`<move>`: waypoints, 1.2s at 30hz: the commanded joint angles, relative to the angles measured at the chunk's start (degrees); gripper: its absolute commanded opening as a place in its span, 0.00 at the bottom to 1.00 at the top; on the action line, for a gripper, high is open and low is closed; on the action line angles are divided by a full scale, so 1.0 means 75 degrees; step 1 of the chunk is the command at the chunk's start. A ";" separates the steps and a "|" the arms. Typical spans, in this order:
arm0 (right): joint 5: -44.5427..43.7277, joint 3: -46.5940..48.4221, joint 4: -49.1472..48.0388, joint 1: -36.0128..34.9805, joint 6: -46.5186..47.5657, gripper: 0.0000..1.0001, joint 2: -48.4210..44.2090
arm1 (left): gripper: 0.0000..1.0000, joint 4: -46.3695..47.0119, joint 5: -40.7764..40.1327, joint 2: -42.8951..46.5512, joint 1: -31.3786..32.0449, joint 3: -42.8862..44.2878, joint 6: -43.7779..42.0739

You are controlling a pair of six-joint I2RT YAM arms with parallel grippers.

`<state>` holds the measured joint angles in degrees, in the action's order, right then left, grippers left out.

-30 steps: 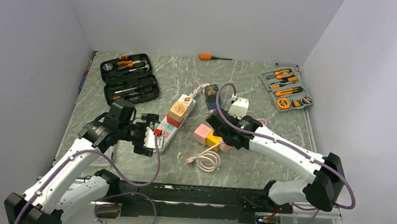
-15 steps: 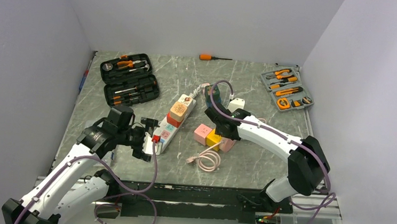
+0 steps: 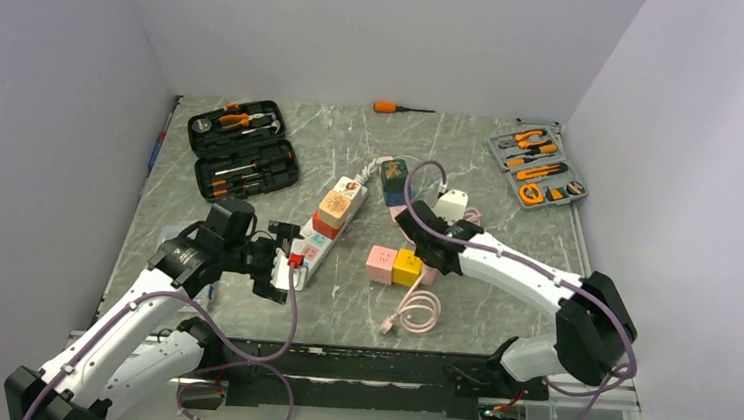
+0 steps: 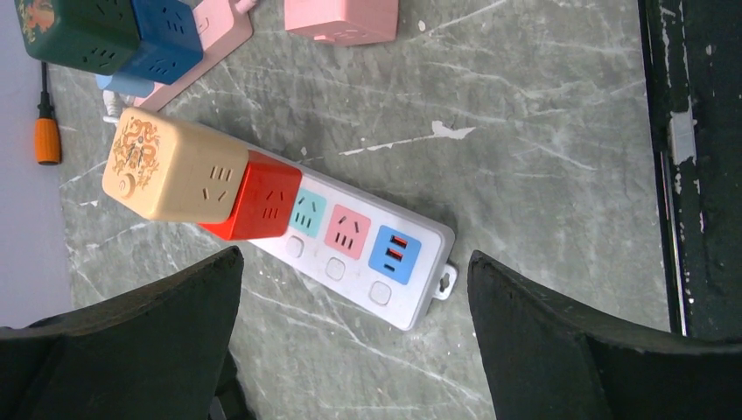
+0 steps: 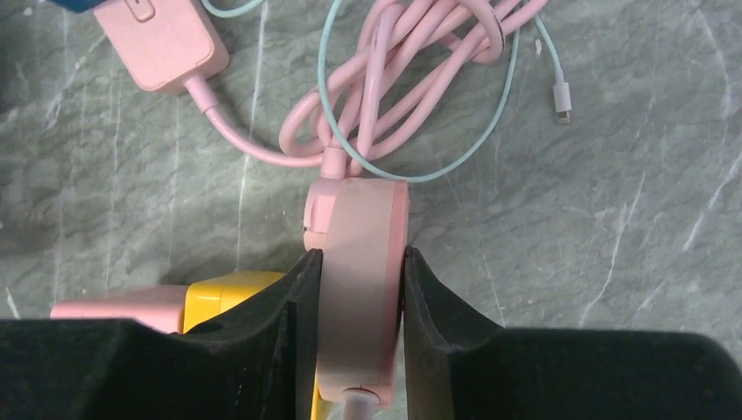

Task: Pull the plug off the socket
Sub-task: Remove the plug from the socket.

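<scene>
Right claw [image 5: 359,262] pinching flat sides of pink socket block, block between its fingers, touching yellow socket cube [image 5: 232,293] on counter [image 3: 341,303], left claw [image 4: 354,262] spread wide above white power strip [image 4: 411,289].

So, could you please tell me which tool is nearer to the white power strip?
Left. The left tool sits open at the near end of the white power strip; the right tool is to its right, closed on a pink socket block.
</scene>
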<state>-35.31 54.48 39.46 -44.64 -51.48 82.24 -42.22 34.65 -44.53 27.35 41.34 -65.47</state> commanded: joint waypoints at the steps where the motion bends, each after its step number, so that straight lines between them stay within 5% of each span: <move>1: 0.1308 -0.0995 -0.1191 -0.0545 0.0118 0.07 -0.0697 | 0.99 0.0605 0.0282 -0.0290 0.0217 0.0063 0.0730; 6: 0.0594 -0.1566 -0.2176 -0.1577 0.0534 0.01 -0.1664 | 0.99 0.1410 0.0388 -0.0827 0.0634 0.0066 0.2220; 14: -0.0462 -0.1819 -0.2382 -0.2609 0.0053 0.00 -0.1424 | 0.99 0.2965 0.0193 -0.2187 0.1802 -0.0096 0.3431; 29: -0.0792 -0.2663 -0.3461 -0.2847 0.0009 0.00 -0.2396 | 0.99 0.5902 -0.1671 -0.4856 0.3307 0.0680 0.6390; 36: -0.0450 -0.2925 -0.4222 -0.2837 0.0279 0.00 -0.2470 | 0.99 0.5869 -0.0995 -0.5345 0.3332 0.0958 0.6687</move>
<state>-45.45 33.12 16.32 -64.93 -48.69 64.75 -4.49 26.24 -83.59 52.25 45.54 -18.72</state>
